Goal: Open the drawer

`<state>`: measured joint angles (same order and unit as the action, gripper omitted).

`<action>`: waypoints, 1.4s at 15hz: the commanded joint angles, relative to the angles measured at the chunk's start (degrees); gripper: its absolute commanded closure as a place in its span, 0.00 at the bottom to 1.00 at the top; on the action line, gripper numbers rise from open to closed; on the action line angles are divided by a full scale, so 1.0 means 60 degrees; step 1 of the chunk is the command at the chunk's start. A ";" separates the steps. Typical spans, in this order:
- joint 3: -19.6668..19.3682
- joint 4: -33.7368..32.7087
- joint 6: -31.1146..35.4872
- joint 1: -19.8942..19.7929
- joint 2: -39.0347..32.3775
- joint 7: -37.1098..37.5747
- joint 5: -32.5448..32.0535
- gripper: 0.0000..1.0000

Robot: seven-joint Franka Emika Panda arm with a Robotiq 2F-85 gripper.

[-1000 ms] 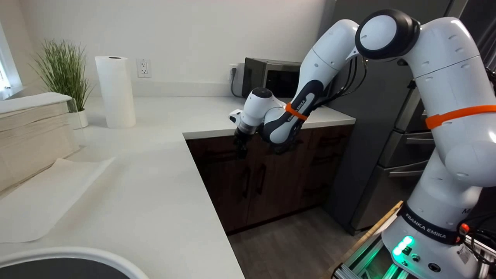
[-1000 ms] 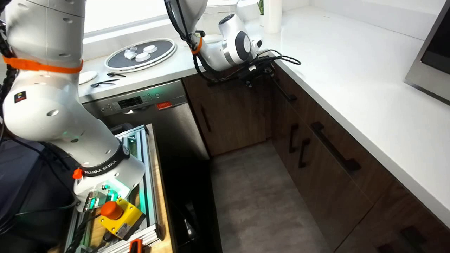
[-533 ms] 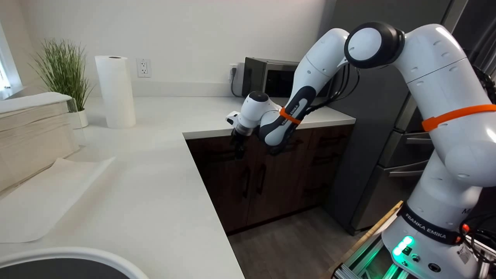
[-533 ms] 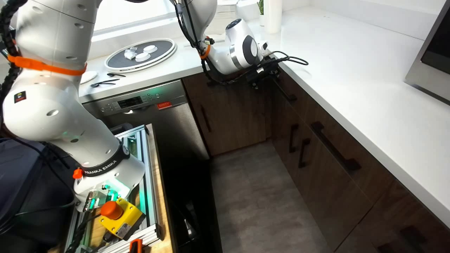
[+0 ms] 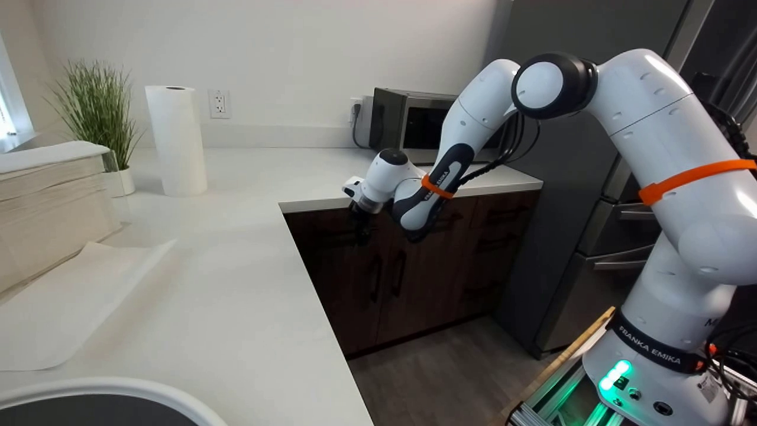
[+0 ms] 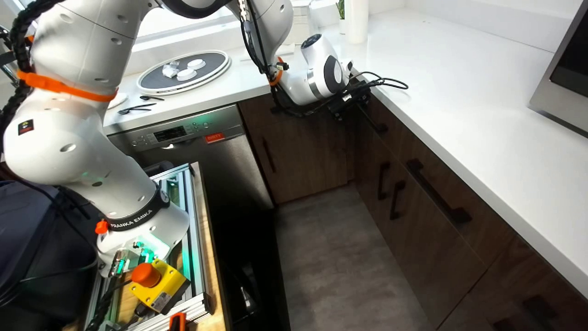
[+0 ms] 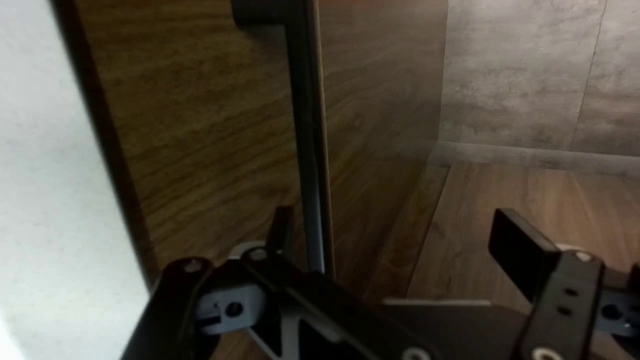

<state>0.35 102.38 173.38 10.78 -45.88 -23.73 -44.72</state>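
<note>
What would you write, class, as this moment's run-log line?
drawer: looks shut | claw: open, near handle, not gripping | contact: unclear

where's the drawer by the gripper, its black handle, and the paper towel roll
Drawer (image 7: 197,120): wrist view, on its brown wood front.
Black handle (image 7: 304,120): wrist view, on its long bar.
Paper towel roll (image 5: 177,143): in an exterior view, on its side at mid-height.

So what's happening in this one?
A robot arm has its pincer at the drawer under the counter, by the corner, with the aim of opening it. The pincer is open, and in the wrist view the drawer's handle shows between its jaws, much nearer one than the other. Whether they touch, I can't tell. The drawer looks shut, so the pull itself seems yet to come.
</note>
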 commanded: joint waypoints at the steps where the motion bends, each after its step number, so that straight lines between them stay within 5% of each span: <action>1: 0.0152 -0.0376 0.0246 -0.0204 -0.0501 -0.0351 -0.0131 0.00; 9: 0.0484 -0.0492 0.0144 -0.0501 -0.0850 -0.0761 -0.0003 0.00; 17: 0.3139 0.0851 -0.1007 -0.2143 -0.0400 -0.2133 0.1187 0.00; 21: 0.2818 0.0992 -0.1126 -0.1790 -0.0169 -0.2052 0.1774 0.00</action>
<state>17.94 106.42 168.50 -0.53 -48.96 -34.81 -37.10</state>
